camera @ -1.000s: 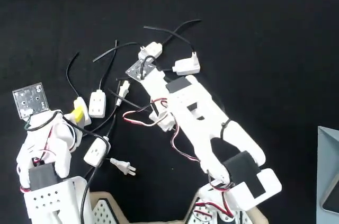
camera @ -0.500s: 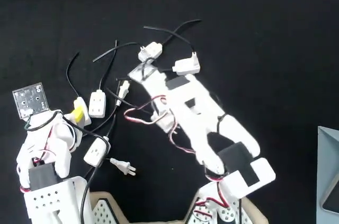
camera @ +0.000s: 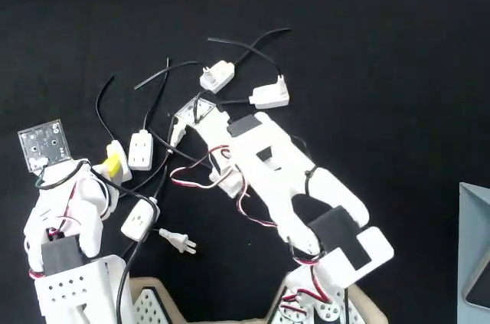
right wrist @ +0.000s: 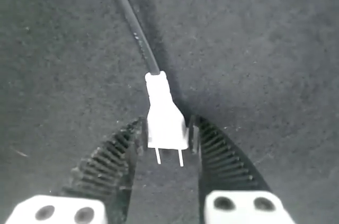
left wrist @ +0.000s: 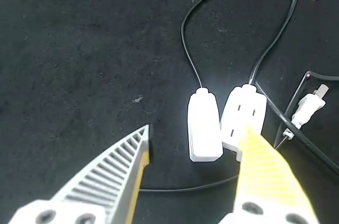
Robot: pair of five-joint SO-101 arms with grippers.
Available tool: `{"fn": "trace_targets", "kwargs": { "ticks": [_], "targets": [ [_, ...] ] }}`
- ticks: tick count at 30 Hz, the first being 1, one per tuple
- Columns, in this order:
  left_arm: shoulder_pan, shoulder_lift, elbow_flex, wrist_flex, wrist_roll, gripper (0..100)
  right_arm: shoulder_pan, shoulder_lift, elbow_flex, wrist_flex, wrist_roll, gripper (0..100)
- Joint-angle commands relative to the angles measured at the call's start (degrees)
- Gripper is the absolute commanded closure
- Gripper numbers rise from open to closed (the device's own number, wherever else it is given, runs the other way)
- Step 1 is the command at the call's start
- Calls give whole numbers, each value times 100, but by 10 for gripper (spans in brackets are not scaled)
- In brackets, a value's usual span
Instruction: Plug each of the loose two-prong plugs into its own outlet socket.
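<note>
One black cloth-covered table (camera: 398, 71) bears everything listed.

Small white two-prong plugs on black cords: three.
- The first plug (right wrist: 166, 122) lies flat on the cloth in the middle of the cord tangle, with its prongs toward the right wrist camera.
- The second plug (camera: 178, 241) lies loose near the table's front, between the two arm bases and just beside a socket block.
- The third plug lies on the cloth under the right gripper.
- All three plugs lie unplugged.

White rectangular moulded socket blocks with cords, by the left arm: three.
- The slotted block (left wrist: 243, 114) lies face up, its slots showing.
- The plain block (left wrist: 204, 133) lies just beside it, lengthwise alongside.
- The third block (camera: 138, 220) lies nearer the left arm's base.

Other white corded pieces, beyond the right arm toward the far side: two.
- These are the farther white piece (camera: 217, 76) and the nearer white piece (camera: 269, 96).
- I cannot tell whether either is a plug or a socket.

Grippers: two.
- The right gripper (right wrist: 166, 128) is part open around the third plug, with one ribbed finger on each side of its body.
- The left gripper (left wrist: 195, 135) has its white ribbed finger (left wrist: 124, 168) and yellow finger (left wrist: 265, 173) spread wide and holds nothing.
- It hangs over the cloth just short of the plain and slotted blocks, and the yellow finger overlaps the slotted block in its wrist view.
</note>
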Motion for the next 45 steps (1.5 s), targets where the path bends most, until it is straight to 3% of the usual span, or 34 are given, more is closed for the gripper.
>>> {"fn": "trace_targets", "kwargs": {
  "ticks": [1, 10, 15, 20, 23, 29, 40, 45],
  "targets": [
    [-48, -26, -31, -123, 9, 733, -105, 268, -48, -18, -88, 875],
    [-48, -26, -22, -123, 9, 733, -132, 804, -365, 35, -343, 879],
    [-48, -26, -22, -123, 9, 733, -123, 796, -629, 404, -352, 990],
    [-48, -26, -22, -123, 9, 733, -105, 286, -892, 967, -369, 986],
    [-48, -26, -22, -123, 9, 733, -105, -171, -875, 1029, -378, 962],
    [-40, -26, -13, -123, 9, 733, -123, -875, -866, 1670, -633, 759],
    [-40, -26, -13, -123, 9, 733, -475, -1024, -479, 1626, -668, 759],
    [-48, -26, -22, -123, 9, 733, -721, -1024, 84, 782, -826, 805]
  ]
}}
